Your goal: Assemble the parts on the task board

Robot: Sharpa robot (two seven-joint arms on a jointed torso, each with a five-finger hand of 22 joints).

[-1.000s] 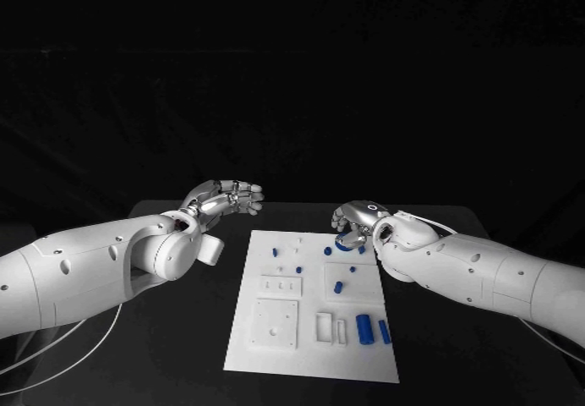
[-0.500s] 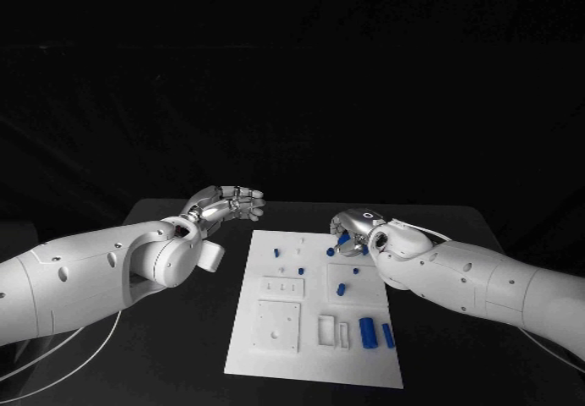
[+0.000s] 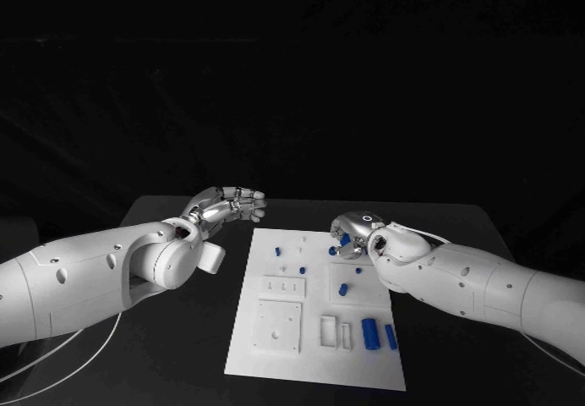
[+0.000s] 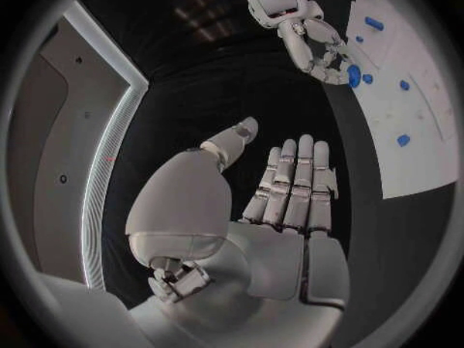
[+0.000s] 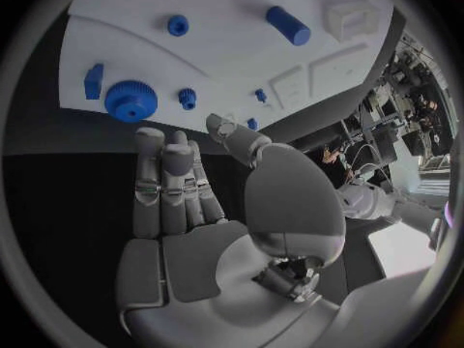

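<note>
The white task board (image 3: 275, 359) lies in the middle of the black table, with several small blue parts spread over its far and right areas. My right hand (image 3: 355, 229) is down at the board's far right corner with its fingers stretched out and nothing in them. Just beyond its fingertips a blue gear (image 5: 131, 100) lies flat on the board (image 5: 223, 54), beside a small blue block (image 5: 93, 81) and a blue peg (image 5: 186, 97). A blue cylinder (image 3: 369, 328) lies near the board's front right. My left hand (image 3: 229, 203) hangs off the board's far left corner, fingers straight and empty.
White raised fixtures stand on the board: a square plate (image 3: 278, 324) and a slotted block (image 3: 331, 330). A thin cable (image 3: 73, 355) runs under my left arm. The left wrist view shows my right hand (image 4: 309, 42) by the gear (image 4: 354, 76).
My right hand has sunk slightly toward the board's far right corner. The left hand has hardly moved.
</note>
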